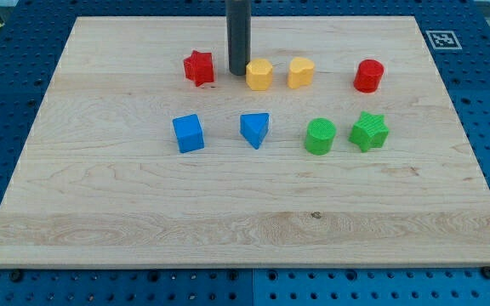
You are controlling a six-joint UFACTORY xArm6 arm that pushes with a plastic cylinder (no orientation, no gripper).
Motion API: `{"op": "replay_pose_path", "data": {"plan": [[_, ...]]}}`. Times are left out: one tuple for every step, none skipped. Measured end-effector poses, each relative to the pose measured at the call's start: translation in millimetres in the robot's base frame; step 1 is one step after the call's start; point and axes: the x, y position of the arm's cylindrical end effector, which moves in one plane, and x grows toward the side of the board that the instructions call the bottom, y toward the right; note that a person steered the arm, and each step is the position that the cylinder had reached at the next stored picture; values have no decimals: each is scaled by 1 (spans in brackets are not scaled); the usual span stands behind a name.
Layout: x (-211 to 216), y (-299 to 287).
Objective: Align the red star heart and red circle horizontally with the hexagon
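My tip (237, 71) sits btwn red star (198, 67) and yellow hexagon (259, 74), just beside hexagon. Yellow heart (300, 73) next, red circle (368, 76) far right; one row. No gripper, just a rod.

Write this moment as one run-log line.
my tip: between red star and yellow hexagon | top row roughly level

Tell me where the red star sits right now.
The red star sits in the upper row, toward the view's left. My tip stands just to its right, between it and the yellow hexagon.
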Motion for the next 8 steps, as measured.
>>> {"op": "replay_pose_path", "data": {"plan": [[-7,-3],[-29,-28],[-42,-77],[-43,-113],[-46,-112],[-46,-100],[-46,-92],[-42,-88]]}}
